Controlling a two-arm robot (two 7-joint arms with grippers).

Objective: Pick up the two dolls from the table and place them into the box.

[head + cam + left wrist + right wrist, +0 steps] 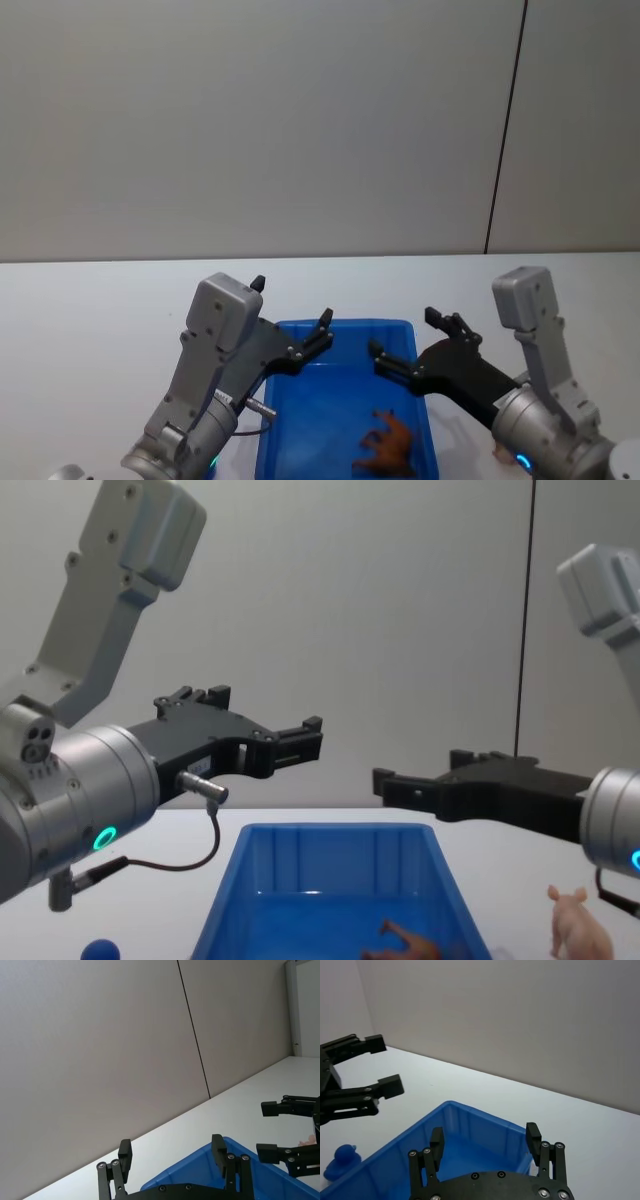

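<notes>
The blue box (345, 326) sits on the white table (90, 310) just in front of me. A brown four-legged doll (388, 445) lies inside it near the front right, also seen from the chest as the brown doll (405, 942). The pink pig doll (578, 927) stands on the table right of the box. My left gripper (292, 302) hovers open and empty above the box's far left corner. My right gripper (404, 333) hovers open and empty above the far right corner, facing it. In each wrist view the arm's own fingers (217, 1146) (532, 1134) stand apart over the box's far rim.
A small blue rounded toy (100, 950) lies on the table left of the box; the right wrist view shows this blue toy (341, 1160) outside the box wall (470, 1125). A plain grey wall with one dark vertical seam (505, 130) stands behind the table.
</notes>
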